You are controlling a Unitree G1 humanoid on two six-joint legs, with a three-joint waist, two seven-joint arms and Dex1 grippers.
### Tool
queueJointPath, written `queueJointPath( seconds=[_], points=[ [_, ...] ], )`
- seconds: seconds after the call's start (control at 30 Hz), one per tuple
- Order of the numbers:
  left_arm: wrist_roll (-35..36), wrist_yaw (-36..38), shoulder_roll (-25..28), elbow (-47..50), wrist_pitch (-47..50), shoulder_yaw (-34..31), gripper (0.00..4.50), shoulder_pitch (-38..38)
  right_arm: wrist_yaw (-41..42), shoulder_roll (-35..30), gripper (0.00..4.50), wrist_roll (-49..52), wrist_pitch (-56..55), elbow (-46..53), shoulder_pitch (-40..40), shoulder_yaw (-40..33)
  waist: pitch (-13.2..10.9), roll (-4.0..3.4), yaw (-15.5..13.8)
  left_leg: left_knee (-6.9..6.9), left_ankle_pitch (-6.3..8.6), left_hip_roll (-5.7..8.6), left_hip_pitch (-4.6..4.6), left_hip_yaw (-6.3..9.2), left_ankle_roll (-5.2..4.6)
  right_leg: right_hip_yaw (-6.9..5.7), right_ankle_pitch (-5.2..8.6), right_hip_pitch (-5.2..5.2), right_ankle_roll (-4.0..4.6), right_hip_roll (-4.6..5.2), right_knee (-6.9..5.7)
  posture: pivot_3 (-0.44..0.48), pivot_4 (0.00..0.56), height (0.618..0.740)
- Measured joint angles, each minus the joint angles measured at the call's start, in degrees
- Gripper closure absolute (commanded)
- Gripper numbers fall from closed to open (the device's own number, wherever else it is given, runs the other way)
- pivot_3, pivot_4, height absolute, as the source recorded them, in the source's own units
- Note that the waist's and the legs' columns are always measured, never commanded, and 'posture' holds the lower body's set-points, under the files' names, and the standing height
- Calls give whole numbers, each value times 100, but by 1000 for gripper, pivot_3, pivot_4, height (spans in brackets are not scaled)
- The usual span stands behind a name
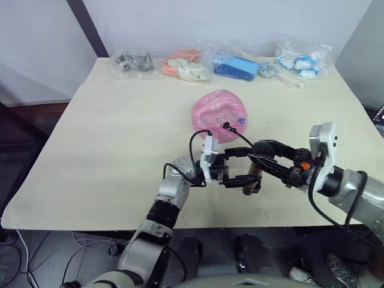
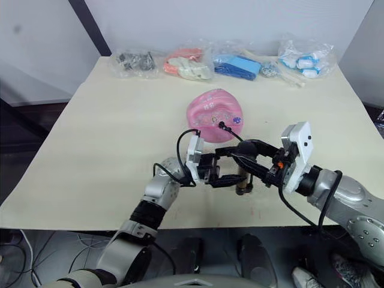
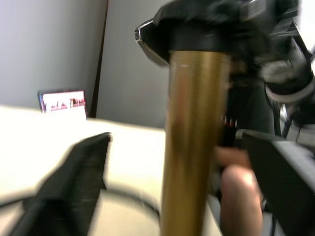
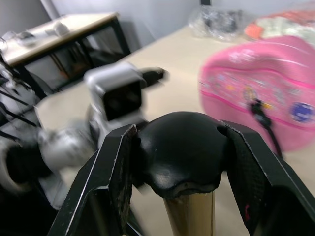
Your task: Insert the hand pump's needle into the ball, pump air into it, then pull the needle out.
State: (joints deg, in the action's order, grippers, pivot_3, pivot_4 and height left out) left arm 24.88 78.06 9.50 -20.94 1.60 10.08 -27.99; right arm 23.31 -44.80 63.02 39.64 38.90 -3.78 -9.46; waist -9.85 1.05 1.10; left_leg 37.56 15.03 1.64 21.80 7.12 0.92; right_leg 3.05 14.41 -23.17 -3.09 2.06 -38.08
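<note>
The pink ball lies dented on the table's middle. The thin black hose runs from it to the hand pump, which is held up off the table. The needle's black fitting sits against the ball's skin, and the pin itself is hidden. My left gripper is open and straddles the gold cylinder, with a gap showing at each finger. My right gripper is shut on the black handle at the pump's top.
Several clear bags line the table's far edge: dark parts, orange and white items, blue pieces, and blue-white pieces. The cream table has open surface to the left. A dark post rises behind it.
</note>
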Motion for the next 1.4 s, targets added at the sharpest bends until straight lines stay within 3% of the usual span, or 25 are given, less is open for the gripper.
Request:
queueJointPath(
  seconds=[0.23, 0.7, 1.17, 1.4],
  points=[
    [-357, -79, 224, -6, -192, 38, 0, 87, 1201, -369, 2371, -462, -185, -581, -61, -243, 0, 0, -39, 0, 0, 4, 6, 0, 0, -1, -1, 0, -1, 8, 8, 0, 150, 740],
    [-1472, -527, -423, -1048, -405, 849, 0, -584, 3097, -691, 2371, -1192, -460, -1843, -324, -408, -1, 1, -23, 0, 0, 5, 4, -2, 0, 0, -1, 0, -2, 7, 5, 0, 150, 740],
    [-1684, -662, -620, -1519, -714, 843, 0, -681, 3391, -403, 2371, -1243, -526, -1994, -441, -501, -1, 2, -33, 0, 0, 5, 4, -1, 0, 0, -2, 0, -4, 8, 4, 0, 150, 740],
    [-2129, -1369, -1039, -1708, -831, 1068, 0, -627, 3083, -161, 2372, -1133, -412, -1919, -593, -523, -1, 1, -28, 0, 0, 6, 3, -1, 0, 2, -3, 0, -5, 8, 3, 0, 150, 740]
  ],
)
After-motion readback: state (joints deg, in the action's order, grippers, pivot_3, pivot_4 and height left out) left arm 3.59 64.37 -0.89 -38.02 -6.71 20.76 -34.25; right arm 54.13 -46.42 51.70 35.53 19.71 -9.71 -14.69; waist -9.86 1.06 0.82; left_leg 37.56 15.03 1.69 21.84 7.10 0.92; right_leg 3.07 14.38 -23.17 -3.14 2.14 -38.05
